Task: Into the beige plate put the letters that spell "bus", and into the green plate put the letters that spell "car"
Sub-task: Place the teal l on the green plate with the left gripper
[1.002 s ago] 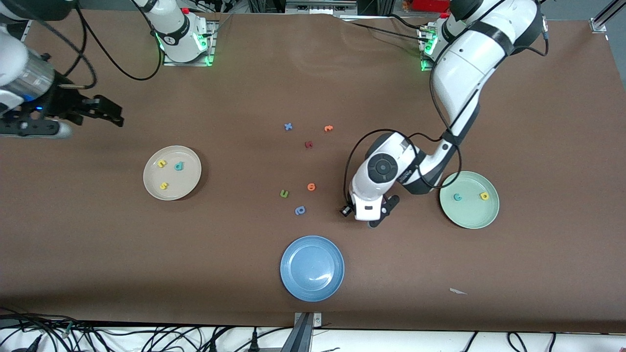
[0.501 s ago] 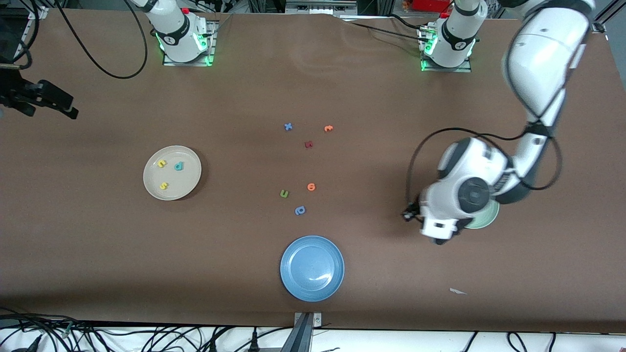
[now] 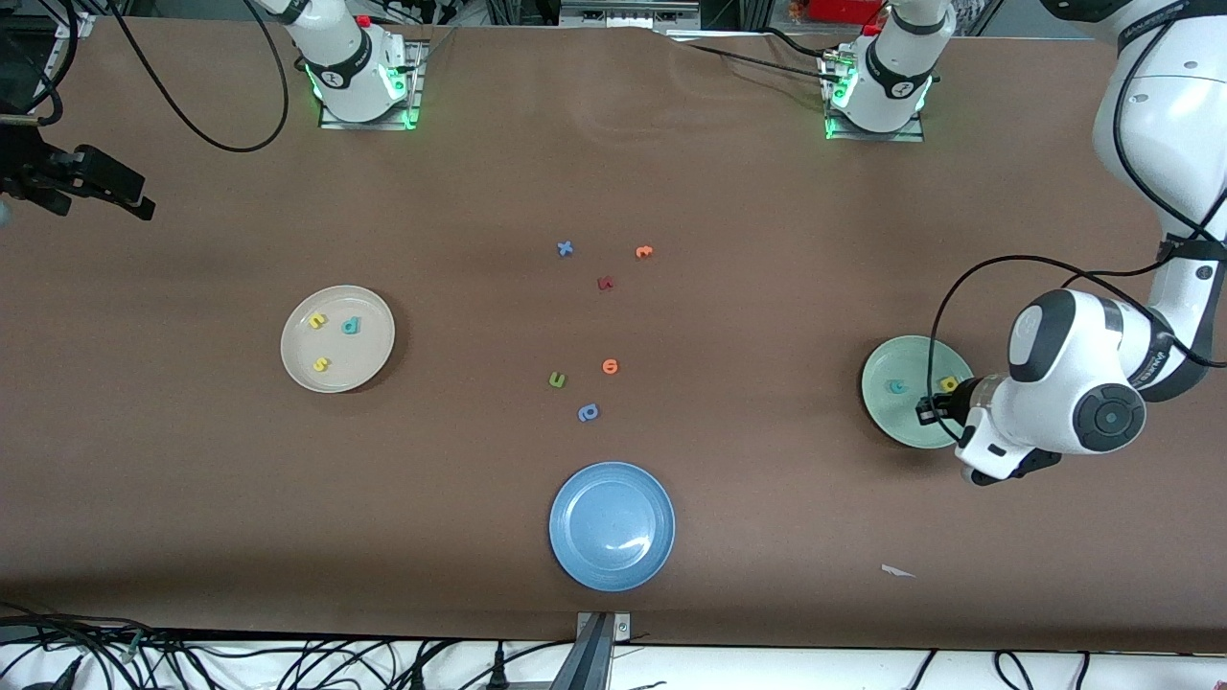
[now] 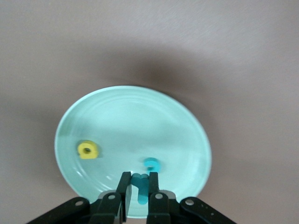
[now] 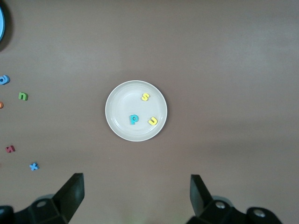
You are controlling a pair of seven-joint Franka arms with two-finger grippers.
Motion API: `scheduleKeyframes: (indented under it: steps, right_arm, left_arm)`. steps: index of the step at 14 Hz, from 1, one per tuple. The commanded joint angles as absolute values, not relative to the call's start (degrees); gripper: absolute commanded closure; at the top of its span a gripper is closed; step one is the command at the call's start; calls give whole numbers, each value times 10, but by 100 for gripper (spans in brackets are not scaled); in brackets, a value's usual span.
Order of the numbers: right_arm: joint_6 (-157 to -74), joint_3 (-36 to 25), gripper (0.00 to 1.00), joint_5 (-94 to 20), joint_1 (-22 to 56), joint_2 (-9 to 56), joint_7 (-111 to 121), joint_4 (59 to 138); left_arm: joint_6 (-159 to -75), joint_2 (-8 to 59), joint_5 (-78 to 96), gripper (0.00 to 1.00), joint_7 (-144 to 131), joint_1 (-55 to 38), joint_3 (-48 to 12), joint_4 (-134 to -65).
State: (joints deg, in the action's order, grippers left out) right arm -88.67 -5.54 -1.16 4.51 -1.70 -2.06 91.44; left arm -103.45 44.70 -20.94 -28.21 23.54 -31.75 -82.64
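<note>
- The beige plate (image 3: 337,338) is placed toward the right arm's end of the table, with the b (image 3: 351,326), the u (image 3: 317,321) and the s (image 3: 322,364) lying in it.
- The green plate (image 3: 896,422) is placed toward the left arm's end, with the c (image 3: 897,387) and the a (image 3: 948,384) in it.
- The r (image 4: 141,192) is held over the green plate.
- The loose letters (image 3: 588,413) are scattered between the two plates.
- The third plate (image 3: 612,525) is set nearer the front camera than them.

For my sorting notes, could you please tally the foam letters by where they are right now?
In the beige plate: 3
In the green plate: 2
Held by the left gripper over the green plate: 1
Loose on the table: 6
Total: 12
</note>
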Motion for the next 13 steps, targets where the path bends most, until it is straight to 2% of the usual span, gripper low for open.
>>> scheduleKeyframes:
  steps: [1, 2, 3, 4, 5, 8, 13]
  right_arm:
    - [-916, -60, 0, -12, 66, -11, -21, 925]
    - [-920, -63, 0, -11, 65, -6, -17, 925]
    - [-921, -63, 0, -6, 62, -2, -16, 925]
    - [-923, -62, 0, -8, 52, 4, -12, 925]
    - [-923, -62, 0, -11, 43, 7, -15, 926]
    - [-936, -48, 0, -14, 34, 7, -19, 928]
    - [-954, -35, 0, -14, 33, 6, -25, 940]
  left_arm:
    - [-1038, 445, -242, 81, -258, 248, -325, -850]
    - [-1039, 445, -243, 68, -258, 248, -325, -850]
    - [-1039, 444, -242, 49, -258, 249, -326, -847]
    - [-1038, 442, -242, 22, -258, 250, -326, -845]
    - [-1038, 439, -242, 1, -258, 250, -327, -840]
    - [-1034, 424, -233, 0, -241, 251, -329, -822]
    - [-1032, 357, -230, 0, -205, 251, -332, -820]
